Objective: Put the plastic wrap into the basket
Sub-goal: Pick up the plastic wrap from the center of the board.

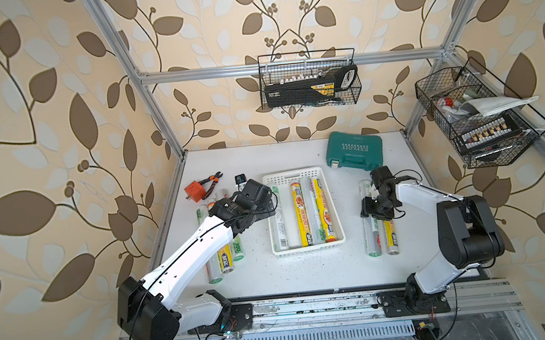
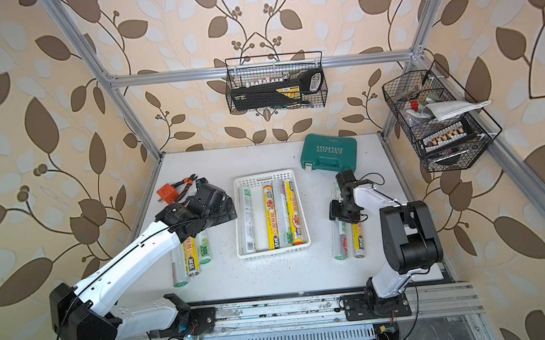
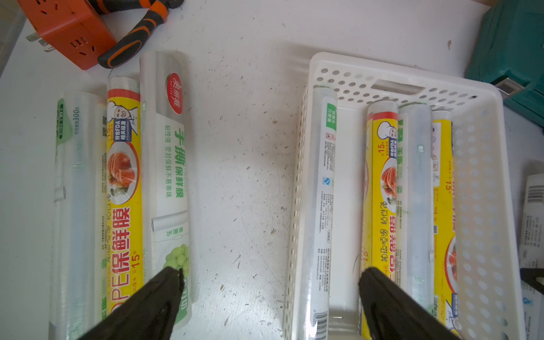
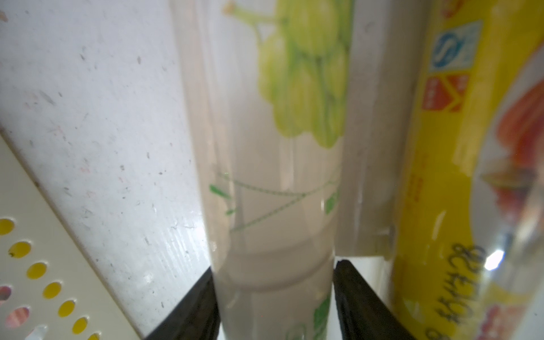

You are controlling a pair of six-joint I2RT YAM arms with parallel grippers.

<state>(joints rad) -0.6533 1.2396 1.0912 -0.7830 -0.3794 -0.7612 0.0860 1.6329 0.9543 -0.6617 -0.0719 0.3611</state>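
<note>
One white worktop carries everything. Two black wire baskets hang above it, a back wire basket and a side wire basket; only the top views show them. One white basket sits mid-worktop; one green tool case lies beyond it, apart from it.

The plastic wrap comes to nine rolls. Four lie side by side in the basket: first silvery roll, first yellow roll, second silvery roll, second yellow roll. Three lie on the worktop left of the basket; the left arm hides much of them in both top views. The left wrist view shows all three: pale roll, chef-label yellow roll, green-text roll. Two lie right of the basket, the right-side silvery roll nearer the basket and the right-side yellow roll beside it.

One orange socket cube and one pair of pliers sit touching at the far left.

The left claw gapes wide and empty over the bare strip between the left rolls and the basket. The right claw is closing on the right-side silvery roll, which lies on the worktop; only the right wrist view shows its fingers at both sides of the roll, with no gap showing.
</note>
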